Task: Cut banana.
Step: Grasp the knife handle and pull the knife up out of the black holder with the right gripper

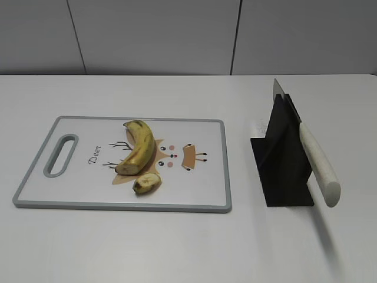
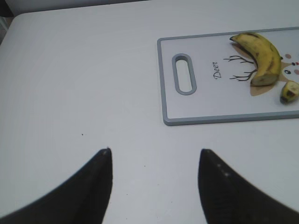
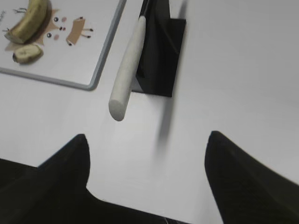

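Observation:
The long curved banana [image 1: 139, 147] lies on the cutting board [image 1: 76, 183], yellow with brown bruises; it also shows in the left wrist view [image 2: 261, 56] and the right wrist view [image 3: 30, 21]. A short cut banana stub [image 1: 146, 183] lies just in front of it. A knife with a white handle [image 1: 320, 162] rests in a black stand [image 1: 283, 165] right of the board. My left gripper [image 2: 154, 151] is open and empty over bare table left of the board. My right gripper [image 3: 147, 135] is open and empty, near the knife handle's end [image 3: 117, 107]. Neither gripper shows in the exterior view.
The board has a grey rim, a handle slot [image 1: 61, 154] at its left end and a deer drawing. A grey panelled wall stands behind the white table [image 1: 177, 247].

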Controlling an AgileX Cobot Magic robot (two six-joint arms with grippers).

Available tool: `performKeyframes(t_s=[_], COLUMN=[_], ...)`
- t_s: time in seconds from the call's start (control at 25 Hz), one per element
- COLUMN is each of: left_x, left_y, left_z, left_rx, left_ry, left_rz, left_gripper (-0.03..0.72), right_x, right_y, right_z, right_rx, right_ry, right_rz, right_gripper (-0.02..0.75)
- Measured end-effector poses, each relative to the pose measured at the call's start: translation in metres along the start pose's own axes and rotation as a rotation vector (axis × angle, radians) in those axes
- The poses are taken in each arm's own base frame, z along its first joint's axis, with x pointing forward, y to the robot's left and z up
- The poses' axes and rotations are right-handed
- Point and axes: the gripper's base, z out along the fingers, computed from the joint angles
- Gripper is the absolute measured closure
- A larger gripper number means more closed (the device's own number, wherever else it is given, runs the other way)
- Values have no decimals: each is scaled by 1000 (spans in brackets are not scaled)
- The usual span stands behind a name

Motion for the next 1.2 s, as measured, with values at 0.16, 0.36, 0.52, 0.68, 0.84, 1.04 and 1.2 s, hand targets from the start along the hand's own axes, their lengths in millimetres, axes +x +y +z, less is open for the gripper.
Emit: performKeyframes(t_s=[0.16, 0.36, 0.52, 0.68, 0.84, 1.04, 1.2], left_x=[0, 0, 0, 0, 0, 0, 0], left_y=[0, 0, 0, 0, 0, 0, 0], left_z=[0, 0, 0, 0, 0, 0, 0], left_rx=[0, 0, 0, 1, 1, 1, 1], left_ry=[0, 0, 0, 0, 0, 0, 0], left_rz=[0, 0, 0, 0, 0, 0, 0], left_gripper=[122, 122, 122, 122, 122, 122, 122], right_x=[-16, -32, -45, -56, -60, -58, -60], right_y=[-1, 5, 11, 24, 37, 41, 42], right_z=[20, 45, 64, 84, 111, 146, 165], right_rx=[-7, -33, -22, -23, 20, 62, 82], right_ry=[99, 208, 280, 337, 410, 509, 552], right_rz=[31, 10, -21, -51, -68, -27, 3], right_gripper=[160, 164, 172, 174, 175, 175, 175])
